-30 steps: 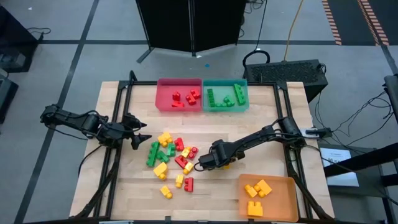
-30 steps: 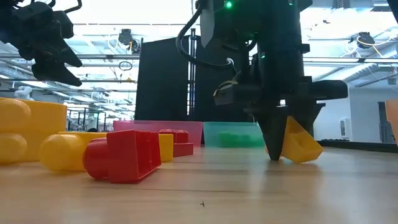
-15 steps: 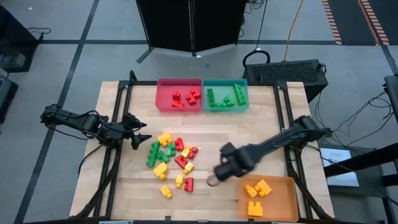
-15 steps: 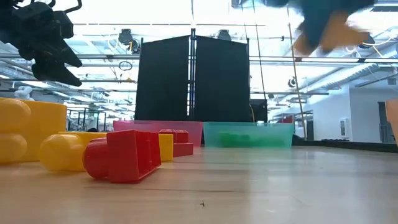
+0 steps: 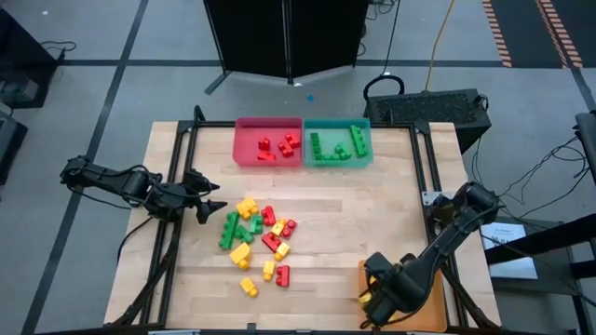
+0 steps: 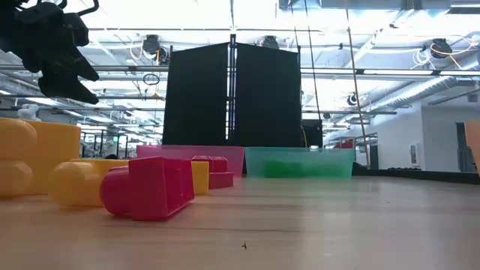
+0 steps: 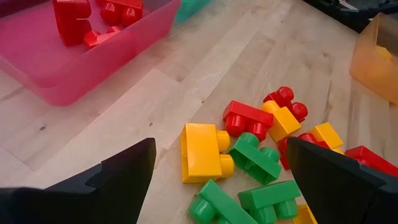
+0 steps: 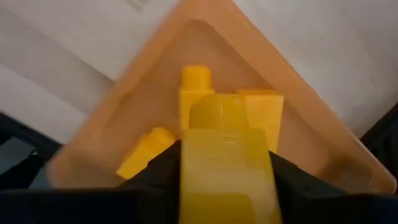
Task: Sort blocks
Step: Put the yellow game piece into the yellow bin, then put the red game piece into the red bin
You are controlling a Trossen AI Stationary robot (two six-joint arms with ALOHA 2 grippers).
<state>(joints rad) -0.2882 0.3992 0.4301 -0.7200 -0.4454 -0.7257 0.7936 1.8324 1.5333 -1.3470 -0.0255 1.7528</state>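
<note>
Left gripper (image 5: 209,207): left edge of counter (image 5: 372,200), fingers spread wide, empty, waiting beside the loose blocks (image 5: 256,237).
Loose blocks: red, green, yellow, clustered left of centre.
Red tray (image 5: 244,149), teal tray (image 5: 365,154): far edge, each part filled.
Right gripper (image 5: 377,298): over orange tray (image 8: 93,149) at the near right corner, fingers narrow on a yellow block (image 8: 225,168).
Advice: release low and centred above the stored yellow pieces to prevent bouncing out.
Obscured: orange tray largely covered from above; fingertip contact indistinct.
</note>
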